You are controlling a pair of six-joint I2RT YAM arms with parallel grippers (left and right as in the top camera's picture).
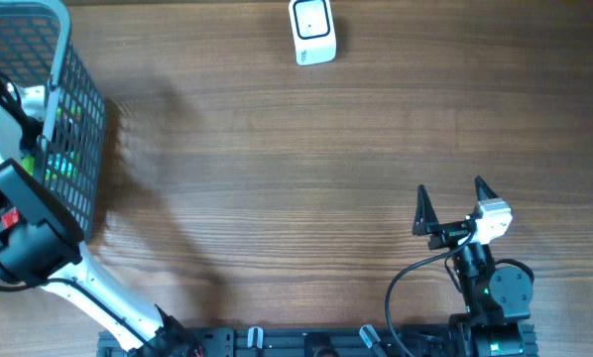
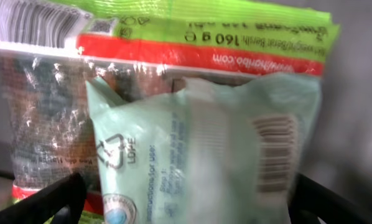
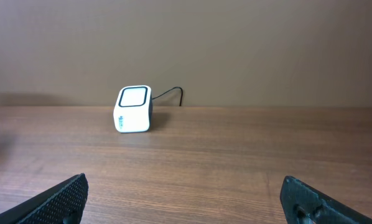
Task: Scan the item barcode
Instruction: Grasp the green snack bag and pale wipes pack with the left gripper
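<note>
Item: the pale green packet (image 2: 198, 155) lay inside the basket (image 1: 78, 119), at 10 o'clock on the table (image 1: 277, 178), leaning on a clear bag with a red and green label (image 2: 49, 112).
Left gripper (image 2: 189, 199): fingers were spread wide, at 7 and 5 o'clock of the wrist view, pinching nothing. The packet sat between and just beyond them, and contact could not be told.
Long axis: it seemed to run 12 to 6 in that view, with the lower end cut off. The barcode (image 2: 274, 152) sat toward 3 o'clock.
Nearer arm: the left, reaching into the basket.
Right gripper (image 1: 451, 193): it was at 5 o'clock, well apart, with fingers spread and empty.
Scanner (image 1: 312, 32): it stood at 12 o'clock, well apart from the basket.
Next move: probably closing across the packet's short width.
</note>
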